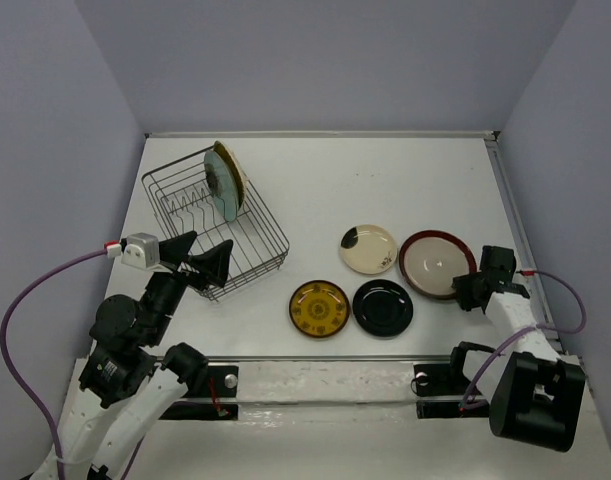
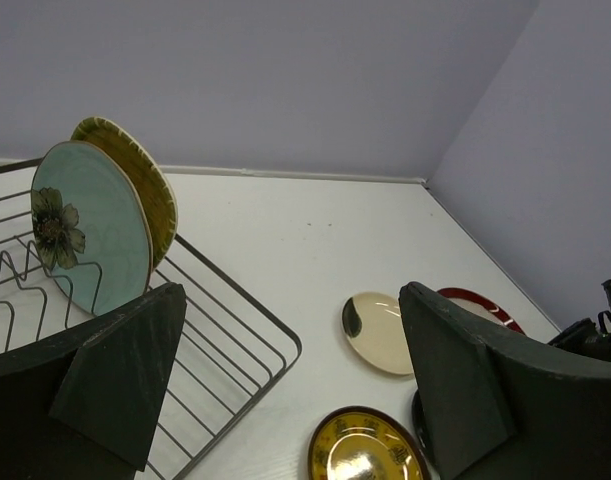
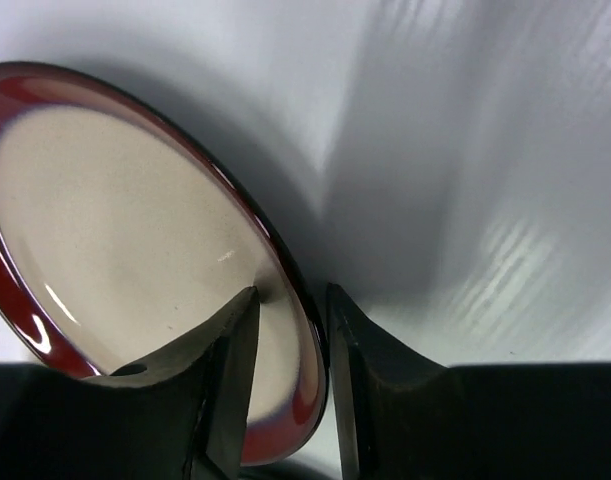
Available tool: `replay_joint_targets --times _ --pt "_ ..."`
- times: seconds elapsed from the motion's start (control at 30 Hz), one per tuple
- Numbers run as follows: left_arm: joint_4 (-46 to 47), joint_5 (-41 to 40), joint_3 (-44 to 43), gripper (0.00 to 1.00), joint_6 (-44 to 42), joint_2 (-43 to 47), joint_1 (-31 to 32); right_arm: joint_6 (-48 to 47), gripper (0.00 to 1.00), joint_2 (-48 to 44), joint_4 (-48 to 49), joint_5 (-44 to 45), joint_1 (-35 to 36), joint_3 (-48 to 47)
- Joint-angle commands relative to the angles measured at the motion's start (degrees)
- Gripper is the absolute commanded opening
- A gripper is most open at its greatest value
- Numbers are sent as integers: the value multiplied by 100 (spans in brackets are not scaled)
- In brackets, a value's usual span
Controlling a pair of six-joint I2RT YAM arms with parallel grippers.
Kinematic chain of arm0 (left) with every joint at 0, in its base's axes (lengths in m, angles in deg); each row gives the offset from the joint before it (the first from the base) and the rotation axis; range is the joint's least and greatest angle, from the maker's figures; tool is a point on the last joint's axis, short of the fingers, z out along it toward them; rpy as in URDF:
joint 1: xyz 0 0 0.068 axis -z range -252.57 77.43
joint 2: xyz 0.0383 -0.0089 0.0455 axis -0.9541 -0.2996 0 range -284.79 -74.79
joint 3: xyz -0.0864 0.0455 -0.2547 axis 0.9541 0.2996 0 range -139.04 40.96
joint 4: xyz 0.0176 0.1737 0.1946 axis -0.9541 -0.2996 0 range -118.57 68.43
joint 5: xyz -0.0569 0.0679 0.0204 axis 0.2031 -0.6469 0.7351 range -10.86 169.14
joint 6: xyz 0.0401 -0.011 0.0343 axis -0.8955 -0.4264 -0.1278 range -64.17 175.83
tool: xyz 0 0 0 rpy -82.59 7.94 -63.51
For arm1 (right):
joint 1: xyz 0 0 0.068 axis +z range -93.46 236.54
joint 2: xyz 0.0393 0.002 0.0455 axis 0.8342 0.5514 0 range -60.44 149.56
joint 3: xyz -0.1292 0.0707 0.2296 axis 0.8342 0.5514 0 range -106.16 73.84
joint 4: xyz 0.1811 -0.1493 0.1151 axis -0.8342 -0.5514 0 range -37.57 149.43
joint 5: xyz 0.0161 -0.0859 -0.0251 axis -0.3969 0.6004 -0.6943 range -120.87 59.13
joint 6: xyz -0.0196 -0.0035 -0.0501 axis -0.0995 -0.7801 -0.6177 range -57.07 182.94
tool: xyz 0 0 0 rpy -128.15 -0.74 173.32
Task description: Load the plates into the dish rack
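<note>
Red-rimmed plate (image 3: 115,230) is clamped at its edge by the right gripper (image 3: 290,295). Best to lift slowly and tilt it upright for the rack (image 1: 267,214). The left gripper (image 2: 290,300) gapes apart.

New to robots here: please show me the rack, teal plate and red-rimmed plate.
rack (image 1: 235,250): top view, bare wire floor.
teal plate (image 2: 90,225): left wrist view, middle of its face.
red-rimmed plate (image 1: 433,262): top view, cream centre.

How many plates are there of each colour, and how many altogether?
Yellow: 2, the ribbed yellow plate and the patterned yellow plate
Teal: 1, the teal flowered plate
Cream: 2, the dark-patched cream plate and the red-rimmed cream plate
Black: 1, the black plate
Total: 6 plates
</note>
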Motion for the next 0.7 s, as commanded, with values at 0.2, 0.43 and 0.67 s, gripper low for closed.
replay_joint_targets --times 0.2,0.43,0.67 --pt "176 -107 -103 99 -115 -184 17 -855 21 791 1442 -467 -520 129" --pt "185 -107 -86 99 -132 -272 -1 -1048 7 72 1471 -143 -758 209" --pt "247 323 -86 99 -28 -579 -36 -1574 7 -1290 855 -18 -758 -652"
